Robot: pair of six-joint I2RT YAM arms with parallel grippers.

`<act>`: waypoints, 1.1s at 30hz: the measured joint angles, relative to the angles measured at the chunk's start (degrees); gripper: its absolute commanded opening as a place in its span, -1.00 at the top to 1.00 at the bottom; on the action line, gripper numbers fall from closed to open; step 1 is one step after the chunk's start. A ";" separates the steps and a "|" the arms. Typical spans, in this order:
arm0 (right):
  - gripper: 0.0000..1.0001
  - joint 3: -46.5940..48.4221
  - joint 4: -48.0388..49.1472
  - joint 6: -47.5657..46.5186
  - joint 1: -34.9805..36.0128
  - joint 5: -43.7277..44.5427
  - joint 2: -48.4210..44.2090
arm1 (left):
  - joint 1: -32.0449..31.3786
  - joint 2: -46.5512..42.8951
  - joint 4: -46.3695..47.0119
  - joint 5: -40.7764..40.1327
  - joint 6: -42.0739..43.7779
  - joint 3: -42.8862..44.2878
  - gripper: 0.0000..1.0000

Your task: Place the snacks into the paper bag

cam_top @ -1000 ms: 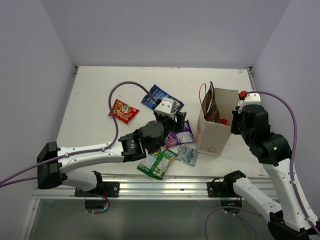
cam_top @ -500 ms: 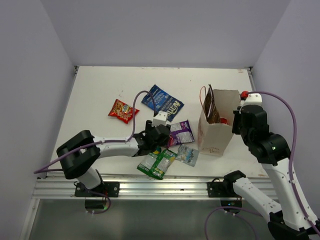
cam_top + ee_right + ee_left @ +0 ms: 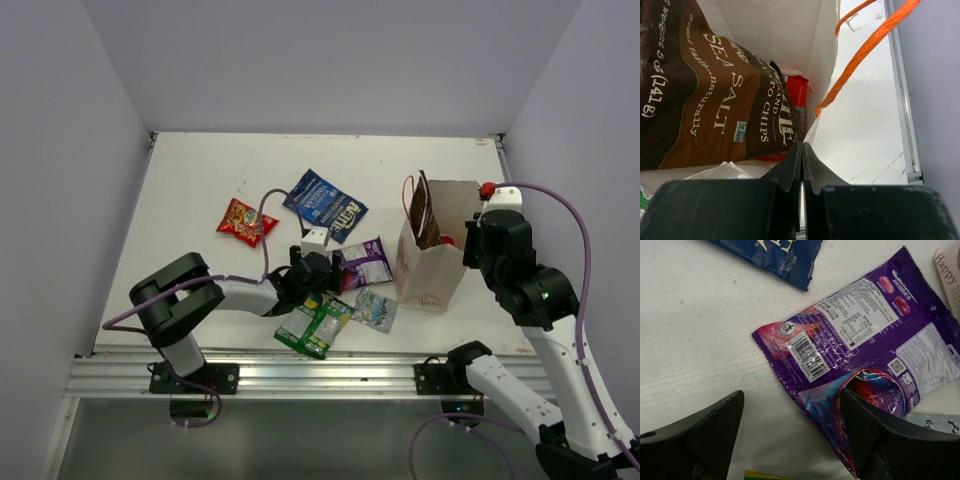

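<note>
Snacks [image 3: 365, 265] part-packed: brown pkt [image 3: 715, 100] + red item [image 3: 797, 95] inside paper bag [image 3: 430, 275] by table [image 3: 200, 180] right edge, right gripper [image 3: 802, 150] pinched shut on its rim; left to bag, mid-table to near edge: red pkt [image 3: 245, 221], blue pkt [image 3: 325, 205], purple pkt [image 3: 865, 340], green pkt [image 3: 315, 326], silver-blue pkt [image 3: 375, 310], w/ left gripper [image 3: 790, 435] spread wide, empty, over purple pkt.

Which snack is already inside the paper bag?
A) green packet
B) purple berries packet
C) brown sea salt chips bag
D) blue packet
C: the right wrist view shows the brown sea salt chips bag sitting between the white walls of the paper bag.
</note>
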 measured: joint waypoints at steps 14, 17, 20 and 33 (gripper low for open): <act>1.00 -0.26 0.44 -0.02 0.00 -1.29 -0.13 | 1.18 6.95 16.65 10.56 -3.04 -0.68 1.00; 1.00 -0.26 0.44 -0.02 0.00 -1.49 -0.13 | 1.42 5.86 15.65 11.28 -2.89 -0.70 1.00; 1.00 -0.26 0.46 -0.02 0.00 -1.55 -0.13 | 1.36 0.83 10.80 11.32 -1.77 -0.37 1.00; 1.00 -0.66 0.90 -0.04 0.00 -2.14 -0.09 | -1.09 -12.41 -0.59 7.54 10.43 35.26 1.00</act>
